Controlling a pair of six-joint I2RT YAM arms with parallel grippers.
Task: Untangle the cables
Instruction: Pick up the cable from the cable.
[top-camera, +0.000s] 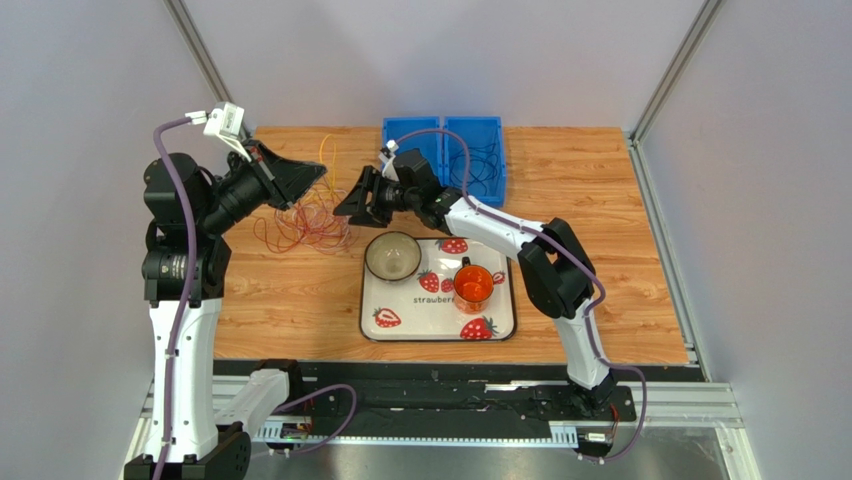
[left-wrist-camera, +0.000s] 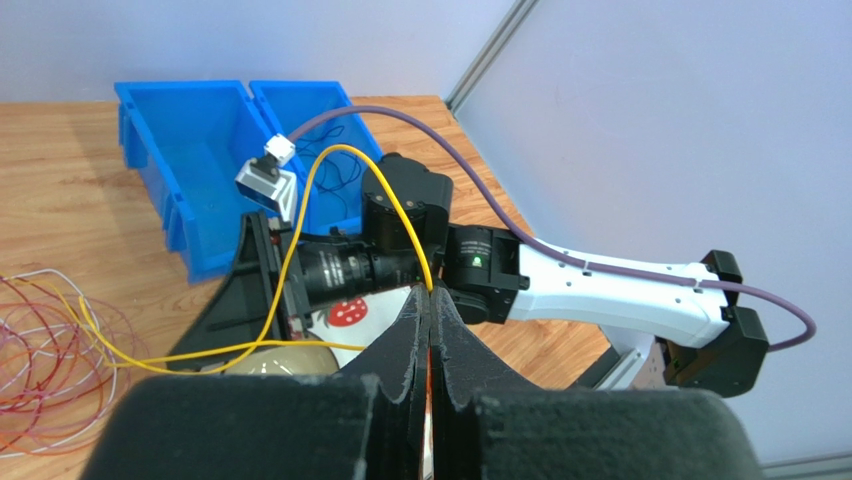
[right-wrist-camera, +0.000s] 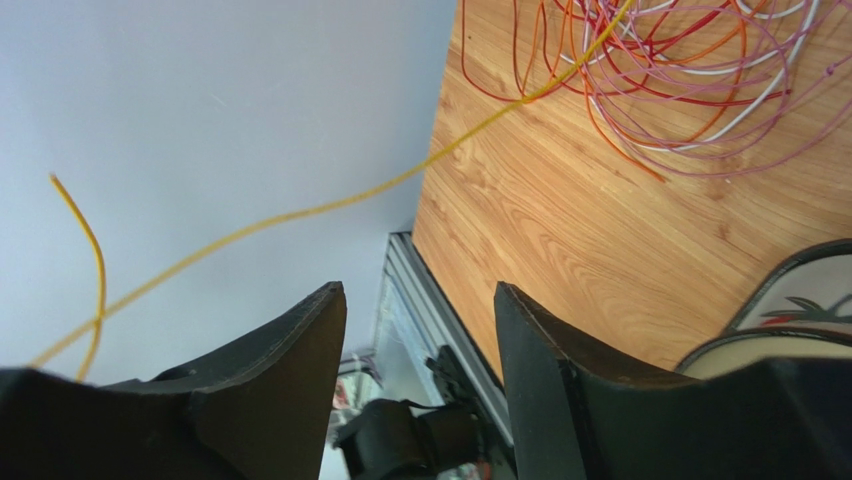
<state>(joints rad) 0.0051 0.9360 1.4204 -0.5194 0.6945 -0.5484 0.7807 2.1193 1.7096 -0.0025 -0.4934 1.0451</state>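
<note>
left gripper (left-wrist-camera: 428, 310): fingers pressed fully together, pinching the yellow cable (left-wrist-camera: 340, 148) at the tips.
left gripper position: raised over the table's (top-camera: 590, 220) left rear area, just above and behind the cable pile (top-camera: 305, 225).
yellow cable: arcs up out of the left fingertips, loops over and drops back to the pile. In the right wrist view it crosses in mid-air in front of the right fingers, touching neither.
right gripper (right-wrist-camera: 418, 295): fingers apart with a clear gap, nothing between them, nothing held.
right gripper position: near table centre, tips pointing left toward the left gripper, just to the right of the pile and behind the bowl (top-camera: 392, 256).
cable pile: loose loops of red, orange, pink and white wire lying flat on the wood, left of the tray (top-camera: 500, 325). Tangled; individual strands cannot be traced.
other cables: dark loops (top-camera: 485, 165) lie in the right one of the two blue bins (top-camera: 400, 128) at the rear edge.
tray: strawberry print, front centre; holds the bowl at its rear-left corner and an orange cup (top-camera: 473, 285) near the middle.
</note>
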